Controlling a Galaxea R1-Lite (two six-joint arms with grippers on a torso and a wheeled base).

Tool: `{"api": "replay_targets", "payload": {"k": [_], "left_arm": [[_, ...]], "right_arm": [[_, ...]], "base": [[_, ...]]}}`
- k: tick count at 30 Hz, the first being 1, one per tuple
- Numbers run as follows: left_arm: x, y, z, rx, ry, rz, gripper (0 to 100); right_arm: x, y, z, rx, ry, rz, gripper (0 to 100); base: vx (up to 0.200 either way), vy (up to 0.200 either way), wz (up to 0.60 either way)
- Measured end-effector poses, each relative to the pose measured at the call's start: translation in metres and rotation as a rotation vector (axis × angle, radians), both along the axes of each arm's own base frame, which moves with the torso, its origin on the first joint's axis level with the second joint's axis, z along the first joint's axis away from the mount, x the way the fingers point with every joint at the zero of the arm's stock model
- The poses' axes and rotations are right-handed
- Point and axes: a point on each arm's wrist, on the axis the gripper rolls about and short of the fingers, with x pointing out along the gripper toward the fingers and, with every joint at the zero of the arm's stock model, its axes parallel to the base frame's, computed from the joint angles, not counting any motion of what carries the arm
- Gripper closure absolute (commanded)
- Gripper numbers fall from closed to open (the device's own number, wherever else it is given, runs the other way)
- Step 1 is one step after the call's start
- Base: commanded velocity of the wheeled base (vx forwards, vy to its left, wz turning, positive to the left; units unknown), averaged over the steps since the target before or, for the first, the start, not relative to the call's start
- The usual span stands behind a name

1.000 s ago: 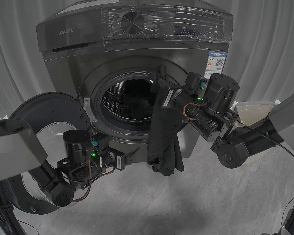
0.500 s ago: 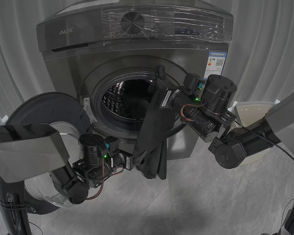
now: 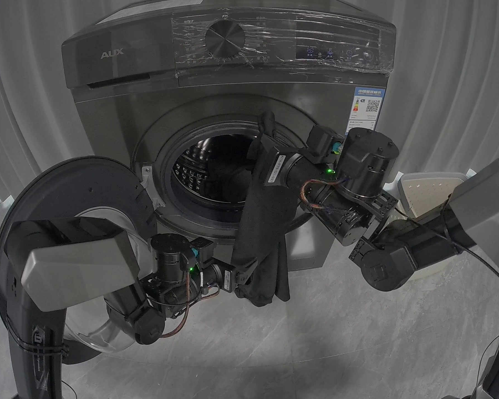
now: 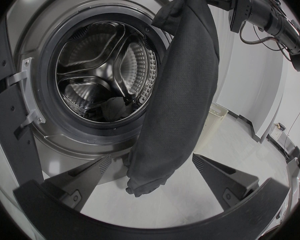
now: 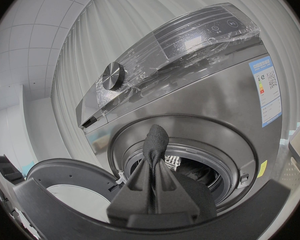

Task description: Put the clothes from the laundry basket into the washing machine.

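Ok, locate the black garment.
In the head view, the black cloth garment hangs from the right pincer across the right edge of the grey washing machine's open porthole, its lower end by the left pincer.

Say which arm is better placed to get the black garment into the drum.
Likely right: the right gripper is shut on the garment at the drum mouth; the left gripper sits open by its hem.

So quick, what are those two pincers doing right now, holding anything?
Left pincer: open, either side of the black garment's lower end.
Right pincer: closed on the garment's top end.
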Motion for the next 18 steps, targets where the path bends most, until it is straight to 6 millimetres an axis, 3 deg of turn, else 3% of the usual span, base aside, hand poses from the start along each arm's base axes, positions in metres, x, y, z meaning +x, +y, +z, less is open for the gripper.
{"api": "replay_targets", "payload": {"k": [18], "left_arm": [[0.019,-0.011,-0.013,-0.084,0.003,-0.035,0]], "right_arm": [[0.000,0.001,-0.002,0.012,0.005,0.005,100]], "base": [[0.000,0.000,0.00]]}}
